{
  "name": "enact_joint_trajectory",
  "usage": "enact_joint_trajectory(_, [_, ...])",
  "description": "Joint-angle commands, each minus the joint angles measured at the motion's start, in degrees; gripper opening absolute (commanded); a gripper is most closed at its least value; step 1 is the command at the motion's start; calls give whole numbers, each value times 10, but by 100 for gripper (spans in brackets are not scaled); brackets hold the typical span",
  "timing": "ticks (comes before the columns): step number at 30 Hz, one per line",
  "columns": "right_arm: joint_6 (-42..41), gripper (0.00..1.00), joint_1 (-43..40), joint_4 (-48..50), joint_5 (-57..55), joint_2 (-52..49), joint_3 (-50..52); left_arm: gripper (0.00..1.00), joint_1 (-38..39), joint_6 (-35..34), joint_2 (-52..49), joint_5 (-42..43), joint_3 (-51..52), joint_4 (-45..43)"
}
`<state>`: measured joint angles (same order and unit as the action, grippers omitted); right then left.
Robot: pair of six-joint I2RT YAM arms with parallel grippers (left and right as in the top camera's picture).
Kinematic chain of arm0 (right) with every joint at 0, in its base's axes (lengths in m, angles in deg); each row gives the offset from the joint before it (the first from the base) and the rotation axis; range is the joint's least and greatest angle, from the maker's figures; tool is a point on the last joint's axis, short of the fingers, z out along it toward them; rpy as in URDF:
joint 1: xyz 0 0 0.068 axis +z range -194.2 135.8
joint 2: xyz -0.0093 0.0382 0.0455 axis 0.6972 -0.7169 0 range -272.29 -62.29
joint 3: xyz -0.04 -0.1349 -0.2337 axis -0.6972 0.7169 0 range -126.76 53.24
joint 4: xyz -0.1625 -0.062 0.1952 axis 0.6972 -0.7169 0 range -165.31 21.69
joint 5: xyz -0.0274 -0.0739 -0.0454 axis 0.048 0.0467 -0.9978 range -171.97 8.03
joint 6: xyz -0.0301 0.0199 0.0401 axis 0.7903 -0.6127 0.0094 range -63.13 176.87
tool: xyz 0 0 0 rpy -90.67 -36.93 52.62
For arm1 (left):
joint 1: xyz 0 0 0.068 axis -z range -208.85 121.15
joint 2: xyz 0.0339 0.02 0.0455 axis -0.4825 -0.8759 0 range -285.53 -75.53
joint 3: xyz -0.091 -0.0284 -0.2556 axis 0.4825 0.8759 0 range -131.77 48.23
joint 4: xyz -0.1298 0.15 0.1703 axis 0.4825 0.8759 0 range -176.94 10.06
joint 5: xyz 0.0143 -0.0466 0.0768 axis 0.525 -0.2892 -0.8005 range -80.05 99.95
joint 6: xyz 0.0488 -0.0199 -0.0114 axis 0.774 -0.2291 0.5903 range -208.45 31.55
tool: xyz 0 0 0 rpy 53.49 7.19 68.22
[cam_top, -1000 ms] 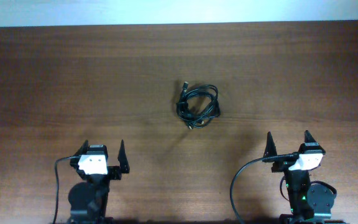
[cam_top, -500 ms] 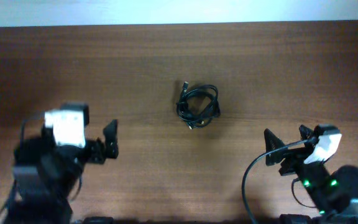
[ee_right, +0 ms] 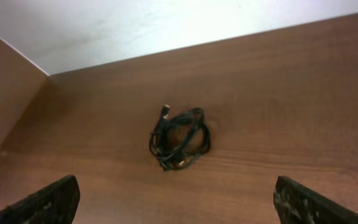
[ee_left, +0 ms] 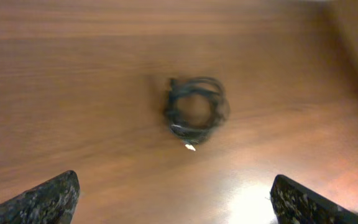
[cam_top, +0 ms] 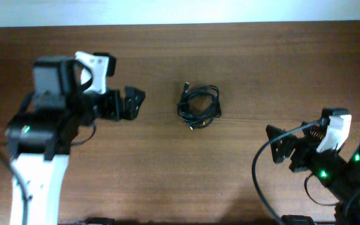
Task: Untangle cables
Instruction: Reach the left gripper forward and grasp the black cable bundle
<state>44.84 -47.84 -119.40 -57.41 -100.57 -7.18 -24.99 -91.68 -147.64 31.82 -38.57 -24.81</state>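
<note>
Location: the cables (cam_top: 199,106) lie as one small knotted black bundle near the centre of the tabletop (cam_top: 280,56).
Handling: judged light and limp; the whole bundle will likely drag if one strand is pulled.
Hold points: plug end (cam_top: 184,84) at 11 o'clock; pale-tipped end (cam_top: 192,127) at 6 o'clock.
Left: left claw (cam_top: 136,104) wide apart, empty, near at 9 o'clock.
Right: right claw (cam_top: 274,144) wide apart, empty, well apart at 4 o'clock.
Room: bare wood all round; 12 o'clock edge distant.

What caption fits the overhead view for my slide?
Open left gripper and right gripper flank coiled black cables on the table.
</note>
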Motion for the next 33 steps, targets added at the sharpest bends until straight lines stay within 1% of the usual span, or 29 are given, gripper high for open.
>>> enact_joint_trajectory(1, [31,100,3,-47,-38,-73,-87,99,73,-17,-54,-187,-9,-58])
enact_joint_trajectory(2, [44,97,3,-76,-38,-106,-131,98,116,-9,-81,-229,-9,-100])
enact_joint_trajectory(4, [61,95,3,-112,-40,-139,-180,99,158,17,-110,-232,-9,-142])
enact_joint_trajectory(8, [60,94,3,-174,-86,-180,-253,99,217,19,-191,-234,-9,-215])
enact_joint_trajectory(14, [60,91,3,-222,-148,-181,-260,99,223,9,-337,-233,-9,-240])
enact_joint_trajectory(17, [63,90,3,-242,-148,-181,-260,99,223,9,-408,-230,-9,-240])
enact_joint_trajectory(19, [70,89,3,-249,-147,-181,-260,99,224,14,-445,-208,-9,-237])
enact_joint_trajectory(21, [84,89,3,-255,-147,-181,-260,99,224,13,-468,-195,-9,-231])
enact_joint_trajectory(23, [84,86,3,-257,-147,-181,-260,99,224,13,-475,-195,-9,-227])
enact_joint_trajectory(25, [84,85,3,-261,-147,-181,-260,99,224,13,-475,-184,-9,-226])
enact_joint_trajectory(26, [84,84,3,-262,-147,-181,-260,95,224,13,-475,-182,-9,-226])
enact_joint_trajectory(27, [84,84,3,-262,-147,-181,-260,79,224,13,-475,-182,-9,-227])
enact_joint_trajectory(28, [84,84,3,-262,-147,-181,-260,55,224,13,-475,-182,-9,-227])
enact_joint_trajectory(29, [84,84,3,-262,-147,-181,-260,35,224,13,-475,-182,-9,-227])
enact_joint_trajectory(30, [84,84,3,-262,-147,-181,-260,31,224,13,-475,-182,-9,-227])
enact_joint_trajectory(31, [84,84,3,-262,-147,-181,-260,7,224,13,-475,-182,-9,-227])
enact_joint_trajectory(32, [84,84,3,-262,-147,-181,-260,0,224,13,-475,-182,-9,-227])
enact_joint_trajectory(33, [84,84,3,-262,-147,-181,-260,0,224,13,-475,-182,-9,-227])
